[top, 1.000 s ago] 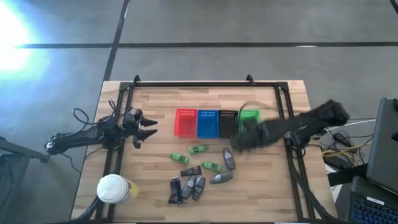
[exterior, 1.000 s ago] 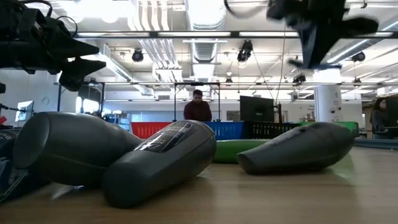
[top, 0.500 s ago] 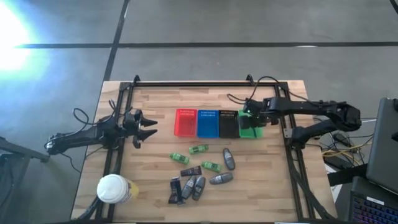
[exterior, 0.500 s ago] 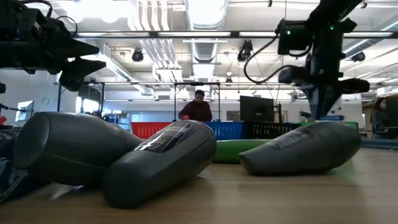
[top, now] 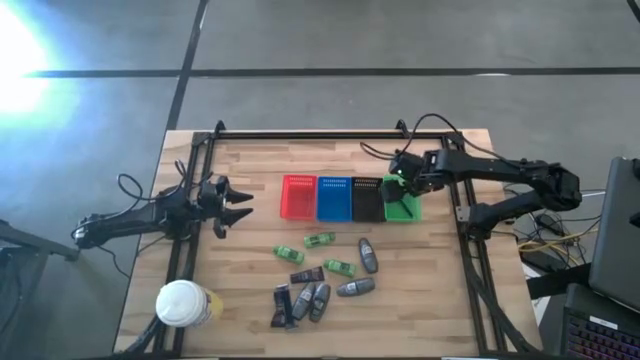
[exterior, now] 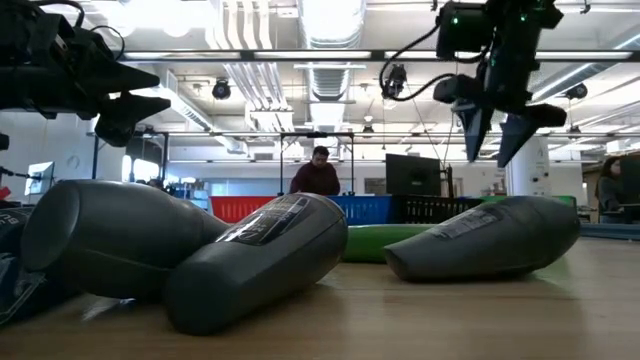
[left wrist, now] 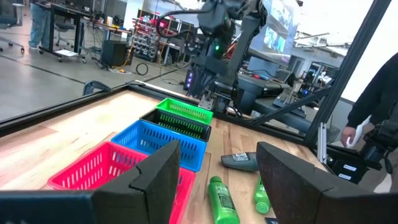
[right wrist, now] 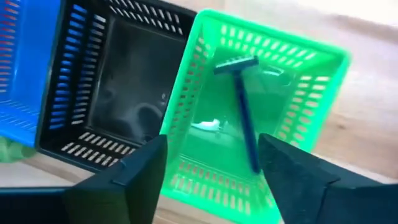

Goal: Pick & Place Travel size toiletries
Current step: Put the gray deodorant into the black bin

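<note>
Right gripper [top: 403,181] hangs right of centre, fingers spread; left gripper [top: 238,205] waits at left, fingers apart.

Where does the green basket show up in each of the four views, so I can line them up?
High: green basket, rightmost of the row, under the right gripper.
Low: thin green strip far behind the grey bottles.
Left wrist: farthest basket.
Right wrist: centre, holding a razor.
Shared landmark: the black basket beside it.
</note>
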